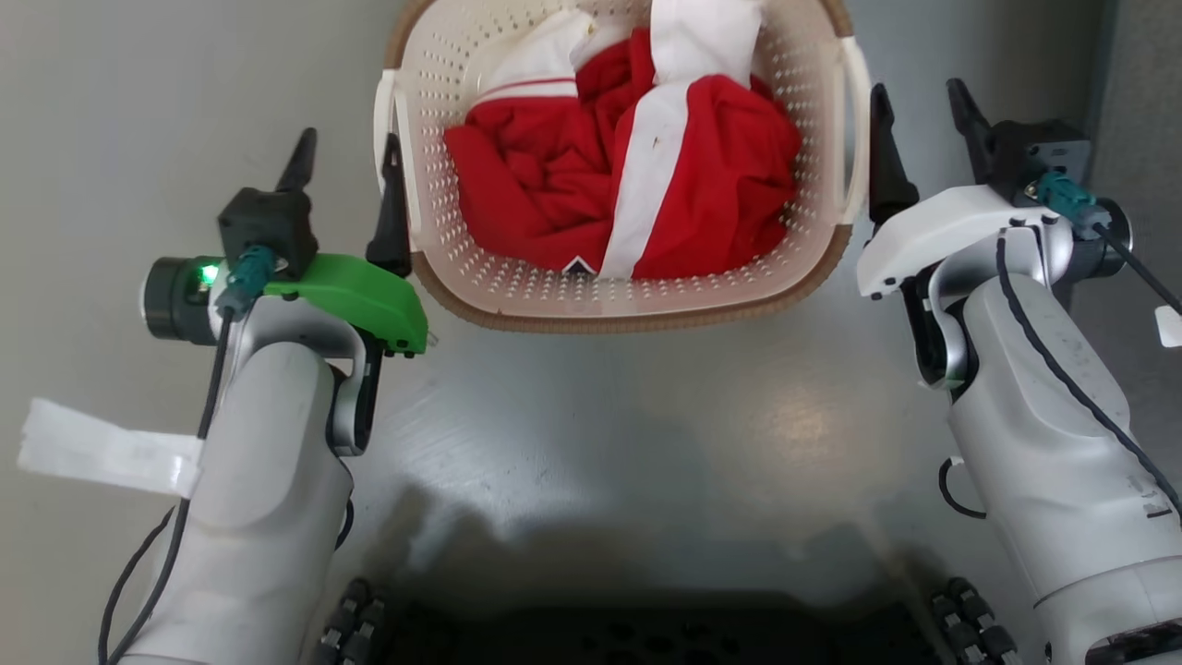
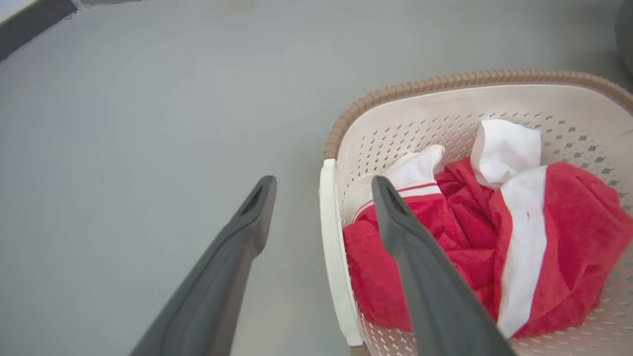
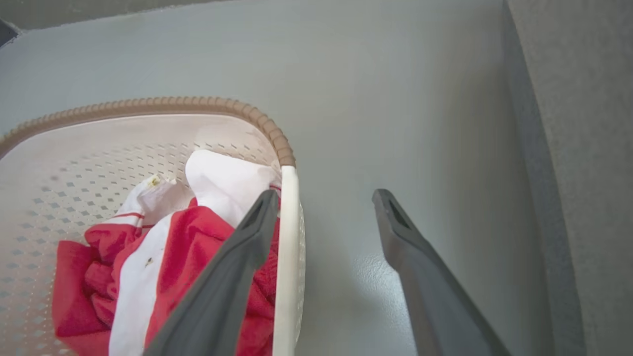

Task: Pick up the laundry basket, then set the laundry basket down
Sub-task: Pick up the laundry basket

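The laundry basket (image 1: 637,314) stands on the grey floor, cream and perforated with a brown woven-look rim (image 2: 445,79) (image 3: 148,104). A crumpled red and white garment (image 1: 720,157) lies inside it. My left gripper (image 1: 351,139) (image 2: 322,182) is open at the basket's left white handle (image 1: 383,120) (image 2: 332,257). In the left wrist view one finger lies over the basket side and the other over the floor. My right gripper (image 1: 916,88) (image 3: 325,194) is open in the same way beside the right handle (image 1: 859,92) (image 3: 288,257). Whether any finger touches a handle I cannot tell.
A grey upright surface (image 3: 583,148) (image 1: 1136,92) rises close to the right of my right gripper. My dark wheeled base (image 1: 646,637) sits at the bottom of the head view. A dark strip (image 2: 29,22) borders the floor far left of the basket.
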Robot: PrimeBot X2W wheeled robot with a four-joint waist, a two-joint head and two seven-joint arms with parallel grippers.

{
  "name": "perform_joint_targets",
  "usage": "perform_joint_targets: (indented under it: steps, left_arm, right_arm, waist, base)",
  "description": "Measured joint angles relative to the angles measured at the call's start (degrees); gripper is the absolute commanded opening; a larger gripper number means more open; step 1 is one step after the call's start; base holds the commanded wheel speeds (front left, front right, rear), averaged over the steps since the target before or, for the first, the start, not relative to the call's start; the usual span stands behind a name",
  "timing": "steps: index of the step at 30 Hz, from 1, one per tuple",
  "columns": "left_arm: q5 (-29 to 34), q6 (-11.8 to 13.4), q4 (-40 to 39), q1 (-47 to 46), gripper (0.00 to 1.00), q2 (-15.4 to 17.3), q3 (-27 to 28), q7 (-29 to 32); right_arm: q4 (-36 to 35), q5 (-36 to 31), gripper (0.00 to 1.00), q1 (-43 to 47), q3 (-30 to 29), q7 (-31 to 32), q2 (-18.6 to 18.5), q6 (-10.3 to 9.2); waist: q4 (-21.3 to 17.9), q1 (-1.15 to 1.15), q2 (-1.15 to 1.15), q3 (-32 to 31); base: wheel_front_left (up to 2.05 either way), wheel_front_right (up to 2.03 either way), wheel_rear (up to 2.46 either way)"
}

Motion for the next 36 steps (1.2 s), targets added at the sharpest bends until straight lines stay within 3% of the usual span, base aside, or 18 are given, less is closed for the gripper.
perform_joint_targets:
  steps: [36]
  left_arm:
    - [-9.07,-1.82,13.96,-9.30,1.00,-0.20,-8.46,-0.27]
  right_arm:
    - [10.99,-0.60,1.00,-7.84,3.86,0.30,0.46,2.85]
  waist:
    - [1.02,-0.01,0.00,6.71]
  base:
    - [0.00,0.00,0.00]
